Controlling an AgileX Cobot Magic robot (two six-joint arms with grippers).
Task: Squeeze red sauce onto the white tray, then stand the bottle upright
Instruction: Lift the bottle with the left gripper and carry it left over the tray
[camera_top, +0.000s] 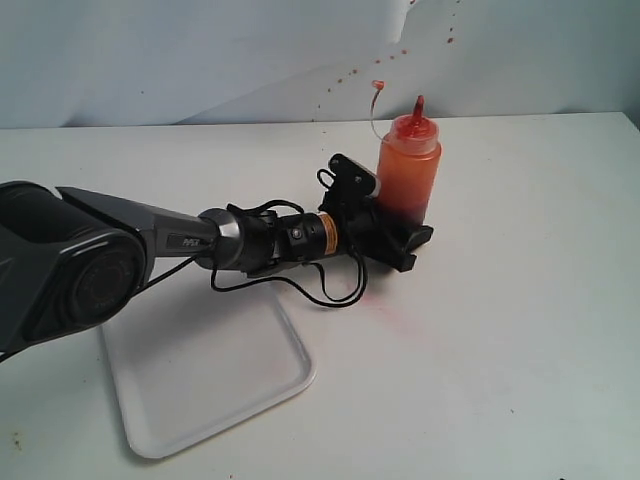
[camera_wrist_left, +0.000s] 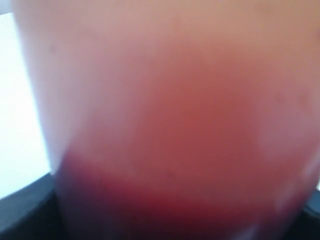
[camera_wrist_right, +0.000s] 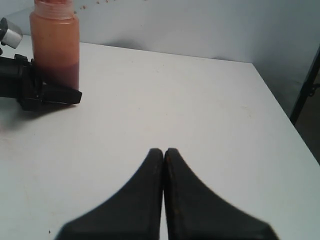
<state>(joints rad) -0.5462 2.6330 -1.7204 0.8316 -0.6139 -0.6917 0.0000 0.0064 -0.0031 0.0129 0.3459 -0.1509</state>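
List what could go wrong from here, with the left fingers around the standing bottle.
1. The left gripper holds the bottle low on its body; an uneven release or pull-back could tip it.
2. The cap hangs off on its tether, so any extra squeeze could spit sauce onto the table, where a faint pink smear lies.
3. No red sauce shows on the white tray; the arm hides part of it.

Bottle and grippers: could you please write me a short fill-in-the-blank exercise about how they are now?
1. The bottle stands ____ on the table.
2. The left gripper grips the bottle's ____ part.
3. The right gripper holds ____.
4. In the exterior view, the white tray lies to the ____ of the bottle.
Missing words: upright, lower, nothing, left.
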